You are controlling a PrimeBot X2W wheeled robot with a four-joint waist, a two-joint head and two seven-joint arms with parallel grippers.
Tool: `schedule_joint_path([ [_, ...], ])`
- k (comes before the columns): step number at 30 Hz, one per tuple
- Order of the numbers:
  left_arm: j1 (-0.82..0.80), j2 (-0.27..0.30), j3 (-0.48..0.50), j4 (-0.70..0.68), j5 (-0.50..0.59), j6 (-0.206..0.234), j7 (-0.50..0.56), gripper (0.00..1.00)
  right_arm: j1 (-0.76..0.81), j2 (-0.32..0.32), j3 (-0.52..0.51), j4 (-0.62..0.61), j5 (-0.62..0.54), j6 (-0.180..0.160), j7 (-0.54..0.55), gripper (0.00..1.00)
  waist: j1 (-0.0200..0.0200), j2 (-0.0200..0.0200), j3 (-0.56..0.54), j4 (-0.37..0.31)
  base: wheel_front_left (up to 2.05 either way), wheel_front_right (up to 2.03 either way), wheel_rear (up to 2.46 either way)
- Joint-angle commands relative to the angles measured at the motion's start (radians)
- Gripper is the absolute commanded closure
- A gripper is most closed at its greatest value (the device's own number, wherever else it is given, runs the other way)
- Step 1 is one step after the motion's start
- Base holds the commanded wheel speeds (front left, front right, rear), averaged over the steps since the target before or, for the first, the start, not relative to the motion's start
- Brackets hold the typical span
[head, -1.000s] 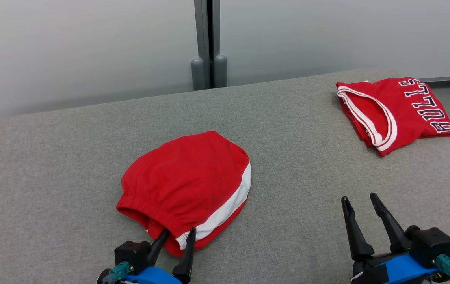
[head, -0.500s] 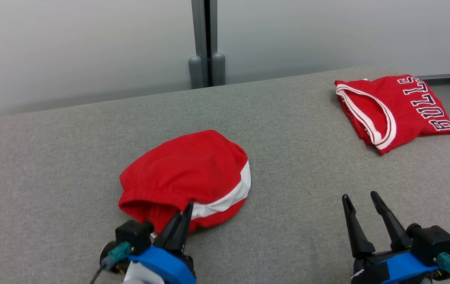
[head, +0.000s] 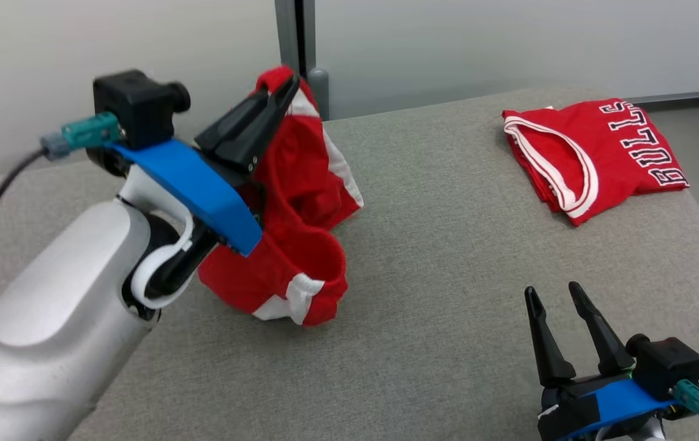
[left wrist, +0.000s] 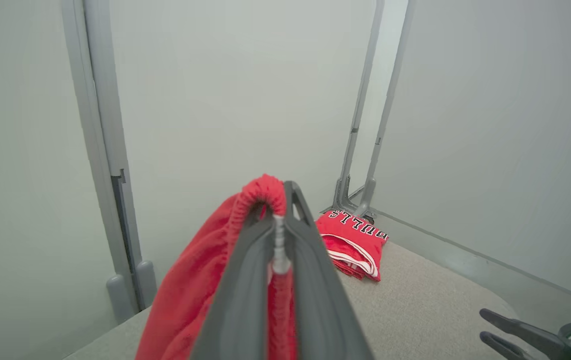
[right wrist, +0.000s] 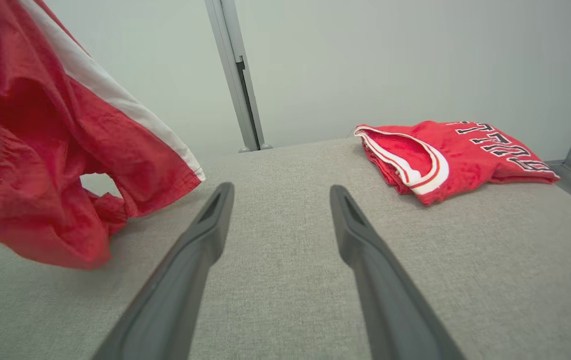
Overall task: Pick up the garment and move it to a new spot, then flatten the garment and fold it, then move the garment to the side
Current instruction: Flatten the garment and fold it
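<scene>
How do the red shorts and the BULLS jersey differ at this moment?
The red shorts hang bunched from the left gripper, shut on their elastic waistband; the jersey lies folded flat on the grey cushion, untouched. The shorts carry a white side stripe; the jersey shows BULLS lettering and white trim. Both are red with white.

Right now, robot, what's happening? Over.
Left gripper shut on red shorts at waistband, raised. Right gripper open, empty. Folded jersey apart, not in the way.

red shorts [head: 300, 184], white stripe, hanging bunched, waistband uppermost
</scene>
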Motion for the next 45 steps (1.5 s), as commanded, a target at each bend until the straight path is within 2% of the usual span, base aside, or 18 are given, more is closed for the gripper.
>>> schedule_joint_path([
  [1,-0.028,0.007,-0.009,-0.009,-0.016,-0.007,0.002,1.0,-0.009,-0.001,0.001,0.006,0.004,0.0,-0.01,0.0,-0.0001,-0.0002,-0.001,-0.008,0.0,0.0,0.0],
  [9,-0.226,0.043,-0.112,-0.121,-0.169,-0.007,-0.021,1.0,-0.03,-0.001,0.016,0.034,0.023,0.0,-0.035,0.0,-0.0001,-0.0002,0.025,-0.045,0.0,0.0,0.0],
  [13,-0.257,0.063,-0.185,-0.165,-0.237,-0.007,-0.05,1.0,-0.036,-0.001,0.015,0.044,0.023,0.0,-0.043,0.0,-0.0001,-0.0002,0.036,-0.047,0.0,0.0,0.0],
  [15,-0.242,0.091,-0.232,-0.165,-0.264,-0.007,-0.048,1.0,-0.04,-0.001,0.013,0.048,0.025,0.0,-0.046,0.0,-0.0001,-0.0002,0.042,-0.043,0.0,0.0,0.0],
  [20,-0.19,0.197,-0.403,-0.091,-0.239,-0.007,0.011,1.0,-0.05,-0.001,0.017,0.055,0.027,0.0,-0.054,0.0,-0.0001,-0.0002,0.055,-0.024,0.0,0.0,0.0],
  [23,-0.15,0.237,-0.487,-0.038,-0.231,-0.005,0.048,1.0,-0.053,-0.002,0.018,0.056,0.02,0.0,-0.052,0.0,-0.0001,-0.0002,0.061,-0.007,0.0,0.0,0.0],
  [27,-0.099,0.266,-0.521,0.022,-0.209,-0.005,0.082,1.0,-0.062,-0.001,0.015,0.053,0.012,0.0,-0.046,0.0,-0.0001,-0.0002,0.067,0.019,0.0,0.0,0.0],
  [30,-0.068,0.276,-0.527,0.09,-0.175,-0.004,0.062,1.0,-0.062,-0.001,0.015,0.05,0.011,0.0,-0.043,0.0,-0.0001,-0.0002,0.065,0.038,0.0,0.0,0.0],
  [32,-0.043,0.268,-0.528,0.136,-0.164,0.013,0.042,1.0,-0.06,-0.001,0.015,0.049,0.007,0.0,-0.039,0.0,-0.0001,-0.0002,0.061,0.049,0.0,0.0,0.0],
  [36,0.031,0.245,-0.507,0.196,-0.2,0.079,-0.021,1.0,-0.051,-0.002,0.018,0.05,0.004,0.0,-0.036,0.0,-0.0001,-0.0002,0.041,0.062,0.0,0.0,0.0],
  [39,0.108,0.223,-0.489,0.212,-0.245,0.139,-0.07,1.0,-0.036,-0.001,0.014,0.049,0.002,0.0,-0.03,0.0,-0.0001,-0.0002,0.023,0.074,0.0,0.0,0.0],
  [40,0.108,0.223,-0.489,0.212,-0.245,0.139,-0.07,1.0,-0.036,-0.001,0.014,0.049,0.002,0.0,-0.03,0.0,-0.0001,-0.0002,0.023,0.074,0.0,0.0,0.0],
  [41,0.159,0.203,-0.47,0.208,-0.28,0.177,-0.106,1.0,-0.027,-0.001,0.013,0.046,0.001,0.0,-0.028,0.0,-0.0001,-0.0002,0.012,0.081,0.0,0.0,0.0],
  [44,0.205,0.189,-0.459,0.197,-0.301,0.213,-0.141,0.98,-0.019,-0.001,0.011,0.041,-0.004,0.0,-0.022,0.0,-0.0001,-0.0002,0.001,0.089,0.0,0.0,0.0],
  [45,0.227,0.18,-0.45,0.191,-0.312,0.23,-0.163,0.68,-0.015,-0.002,0.009,0.038,-0.006,0.0,-0.019,0.0,-0.0001,-0.0002,-0.005,0.094,0.0,0.0,0.0],
])
